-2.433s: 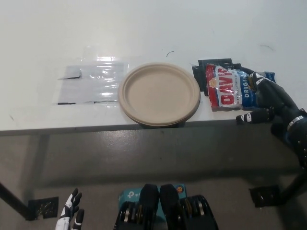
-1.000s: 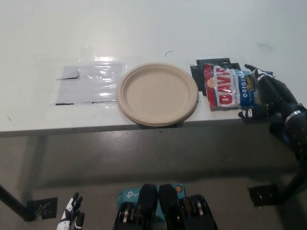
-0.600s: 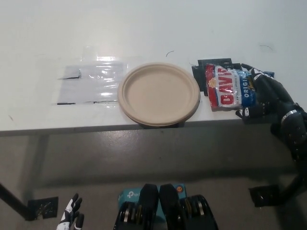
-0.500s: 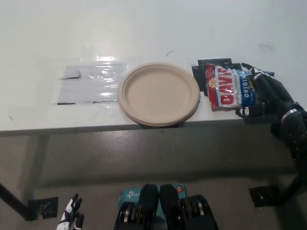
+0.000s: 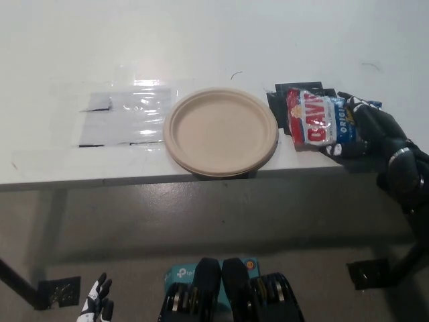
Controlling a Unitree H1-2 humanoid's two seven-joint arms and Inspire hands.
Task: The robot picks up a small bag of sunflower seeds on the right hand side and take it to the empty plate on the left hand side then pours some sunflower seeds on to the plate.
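- The table (image 5: 201, 40) lies bare behind the plate (image 5: 221, 131), giving open room there.
- Between the plate and the seed bag (image 5: 320, 119) only a narrow gap shows.
- Left of the plate, a flat clear plastic sheet (image 5: 124, 117) lies, no tall obstacle.
- The plate's near rim overhangs the table edge.

Surface (image 5: 281, 40): plain white, a few faint dark marks. Paper plate (image 5: 221, 131): pale tan, unpatterned. Sunflower seed bag (image 5: 318, 121): white panel with red lettering, blue panel with white lettering toward the right. Right robot hand (image 5: 369, 131): black with small white accents. Left robot hand (image 5: 97, 308): white with black. Clear glossy film (image 5: 124, 121) on the surface, dark patches at its edges. Floor (image 5: 201, 221): grey.
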